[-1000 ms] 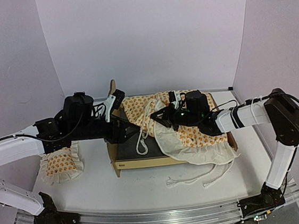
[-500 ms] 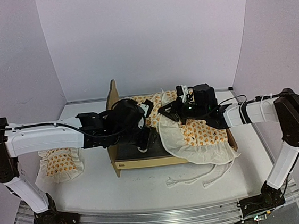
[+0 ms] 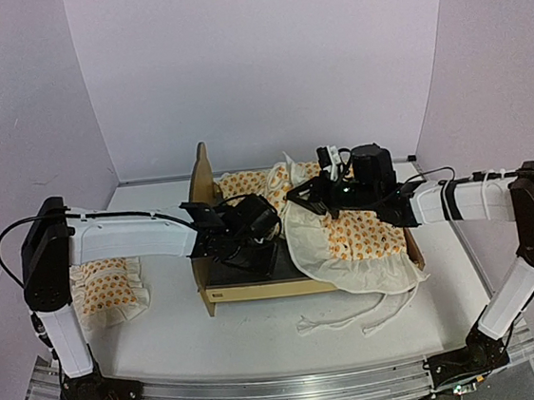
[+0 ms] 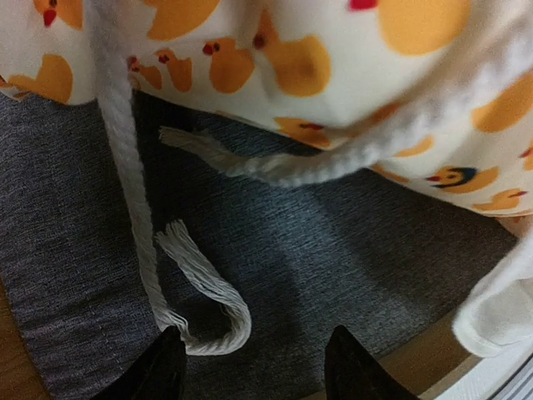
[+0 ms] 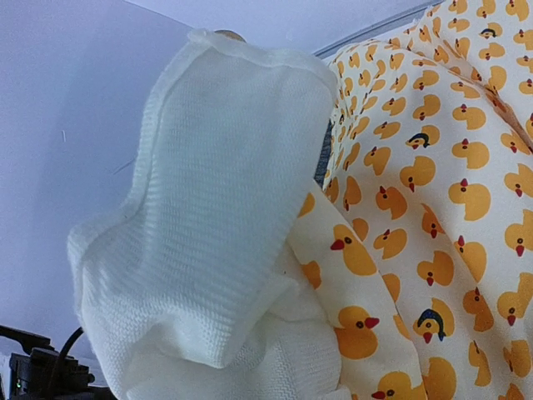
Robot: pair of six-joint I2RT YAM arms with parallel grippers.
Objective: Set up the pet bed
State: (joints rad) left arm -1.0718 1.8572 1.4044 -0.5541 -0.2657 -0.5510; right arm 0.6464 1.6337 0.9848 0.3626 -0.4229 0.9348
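Observation:
The pet bed [image 3: 203,173] stands mid-table, its wavy headboard to the left and its dark grey base [image 3: 256,278] partly bare. The duck-print mattress cover [image 3: 366,233] lies bunched over the bed's right part. My left gripper [image 3: 258,253] hovers open and empty just above the grey base [image 4: 333,267], with a white rope tie [image 4: 133,208] curling beside its left fingertip [image 4: 162,371]. My right gripper [image 3: 303,196] holds up the cover's left edge. In the right wrist view the cover's white underside [image 5: 208,208] hides the fingers.
The small matching pillow [image 3: 105,292] lies on the table left of the bed. Loose ties [image 3: 356,320] trail on the table in front of the bed. Walls close in at the back and both sides.
My left arm has come down low over the bed's grey base. My right gripper has moved back and slightly right with the cover's edge, baring more of the base.

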